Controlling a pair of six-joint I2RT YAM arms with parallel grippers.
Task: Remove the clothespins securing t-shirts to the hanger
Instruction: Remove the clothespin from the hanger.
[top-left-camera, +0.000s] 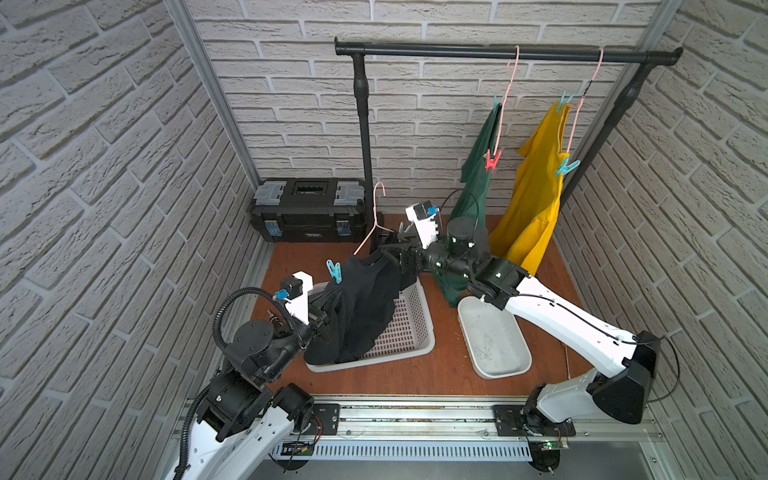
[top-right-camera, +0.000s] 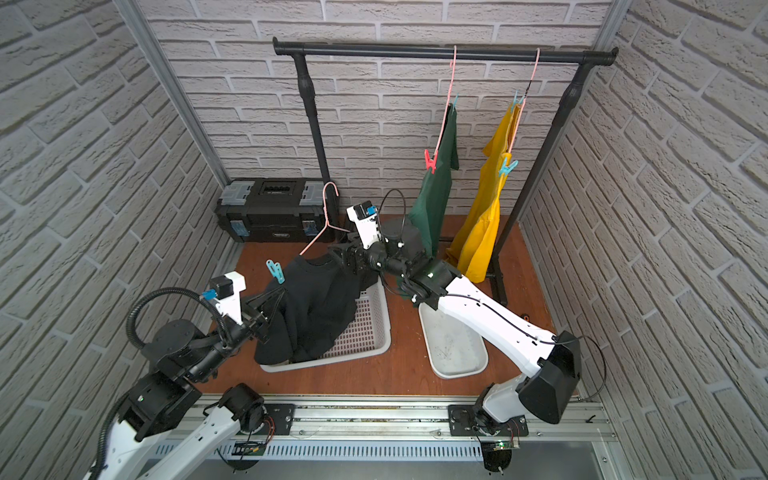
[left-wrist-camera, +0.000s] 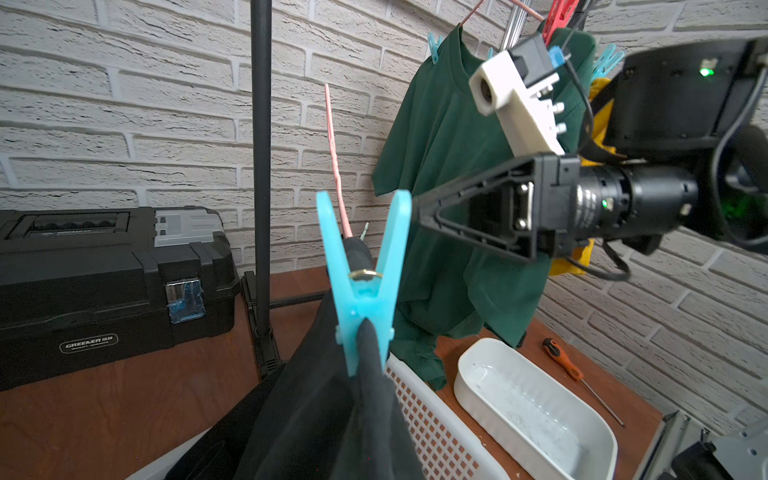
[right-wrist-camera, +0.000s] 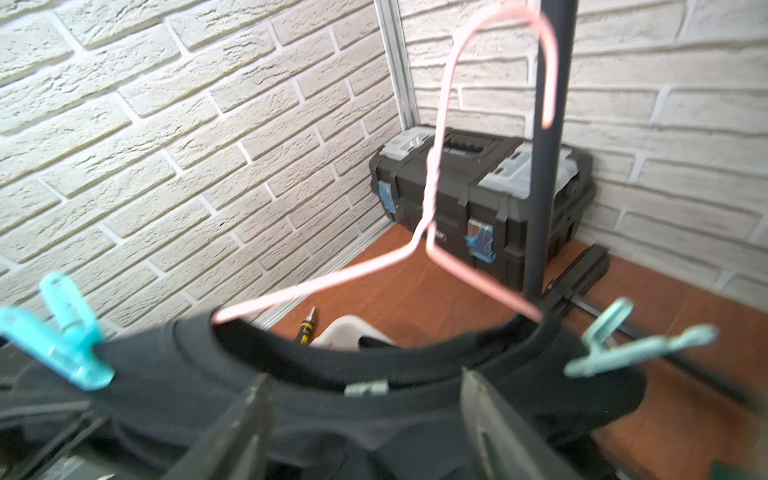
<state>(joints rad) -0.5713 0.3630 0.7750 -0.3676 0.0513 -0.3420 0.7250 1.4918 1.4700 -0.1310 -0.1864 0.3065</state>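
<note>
Over the white basket (top-left-camera: 409, 328) on the table (top-left-camera: 415, 374), the black t-shirt (top-left-camera: 365, 299) is hanging on a pink hanger (top-left-camera: 376, 216). A teal clothespin (top-left-camera: 333, 271) is gripping the shoulder nearer the left arm, and a second teal clothespin (right-wrist-camera: 623, 340) is gripping the other shoulder. The fingers of the left gripper (top-left-camera: 334, 293) are pressing together on the side of this shirt. The fingers of the right gripper (right-wrist-camera: 365, 380) are standing spread, with the collar beyond their tips. Behind, the green t-shirt (top-left-camera: 478, 174) and the yellow t-shirt (top-left-camera: 536, 195) are hanging from the black rail (top-left-camera: 457, 52), still pinned; a red clothespin (top-left-camera: 492, 161) is sitting on the green one.
</note>
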